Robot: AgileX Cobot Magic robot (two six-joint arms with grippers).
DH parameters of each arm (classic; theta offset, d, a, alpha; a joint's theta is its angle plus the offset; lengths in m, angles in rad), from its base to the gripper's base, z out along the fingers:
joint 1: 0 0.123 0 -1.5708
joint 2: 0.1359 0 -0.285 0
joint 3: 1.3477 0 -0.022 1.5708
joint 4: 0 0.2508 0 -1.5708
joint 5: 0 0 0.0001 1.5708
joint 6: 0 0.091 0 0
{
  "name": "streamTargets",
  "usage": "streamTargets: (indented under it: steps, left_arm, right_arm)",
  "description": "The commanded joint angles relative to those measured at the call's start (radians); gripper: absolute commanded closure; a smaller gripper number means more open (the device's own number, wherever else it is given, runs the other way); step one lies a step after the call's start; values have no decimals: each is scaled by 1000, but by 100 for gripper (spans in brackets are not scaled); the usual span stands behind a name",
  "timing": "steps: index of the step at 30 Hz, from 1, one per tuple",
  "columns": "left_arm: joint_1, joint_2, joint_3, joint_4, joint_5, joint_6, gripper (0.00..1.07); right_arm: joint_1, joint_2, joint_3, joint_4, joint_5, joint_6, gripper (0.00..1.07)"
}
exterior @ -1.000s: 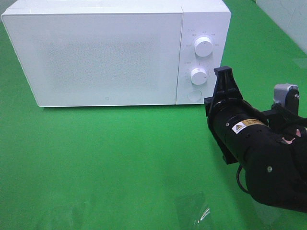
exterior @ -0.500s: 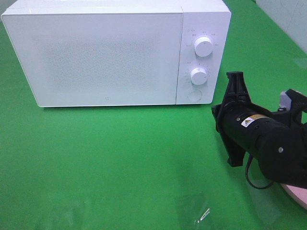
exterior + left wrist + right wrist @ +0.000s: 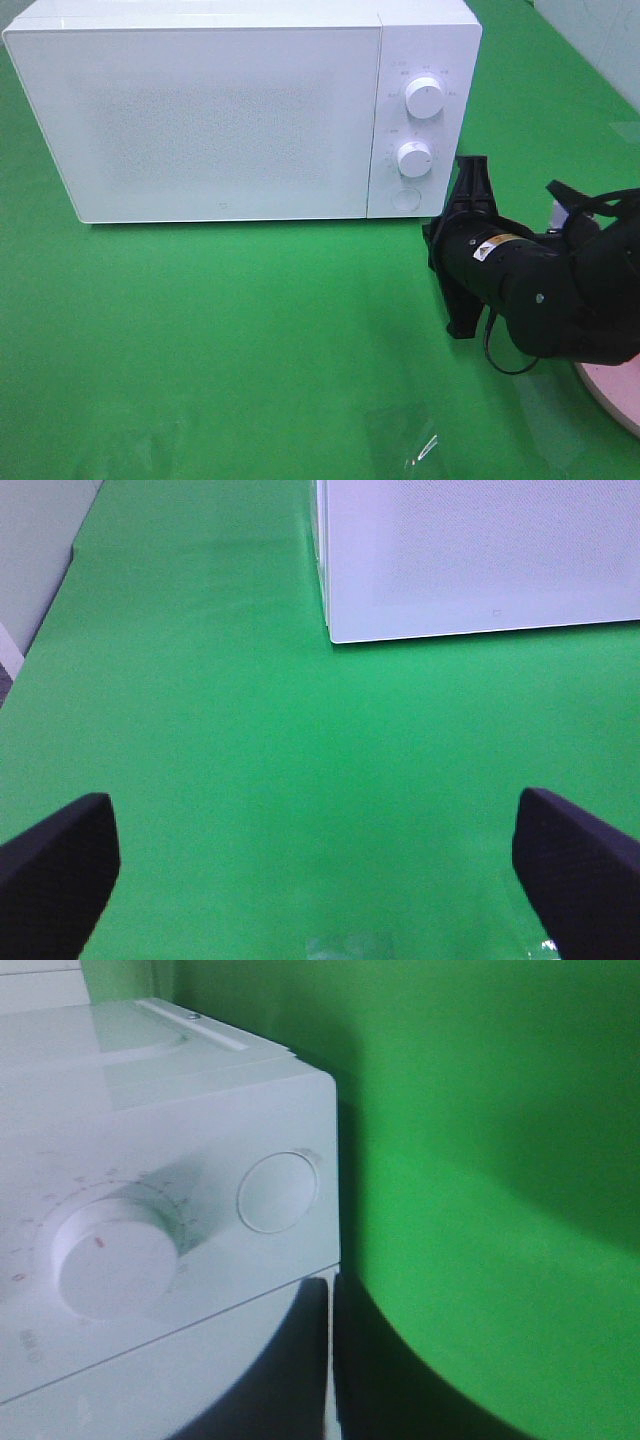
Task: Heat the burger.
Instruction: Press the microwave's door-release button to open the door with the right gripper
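Burger with golden buns: absent from every view, so its place cannot be told; it may sit hidden under the right arm on the pink shallow plate [image 3: 612,398] or behind the shut door of the white box microwave oven [image 3: 230,110]. Exterior high view: the right pincer [image 3: 436,240], fully closed, points at the round white button [image 3: 405,199], probably as a blunt pusher, and stands nearer the panel than half a second earlier. Left wrist view: the left pincer [image 3: 315,880] hangs wide open over the green tabletop [image 3: 260,760], likely parked in readiness; right wrist view: the button [image 3: 277,1192] beside the lower white dial [image 3: 110,1265] lies close ahead.
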State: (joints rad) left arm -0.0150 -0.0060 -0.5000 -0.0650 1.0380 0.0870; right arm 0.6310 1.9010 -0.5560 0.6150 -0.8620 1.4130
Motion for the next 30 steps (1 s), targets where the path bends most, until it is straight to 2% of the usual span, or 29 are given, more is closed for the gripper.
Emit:
streamTargets:
  steps: [1,10,20,30]
  left_arm:
    - [0,-1,2,-5,-1,0,7]
    - [0,-1,2,-5,-1,0,7]
    - [0,-1,2,-5,-1,0,7]
    - [0,-1,2,-5,-1,0,7]
  right_arm:
    - [-4,47,-50,-22,0,22,107]
    - [-28,107,-118,-27,2,11,107]
    - [-79,184,-243,-78,32,-8,107]
    - [-109,187,-265,-73,51,-44,107]
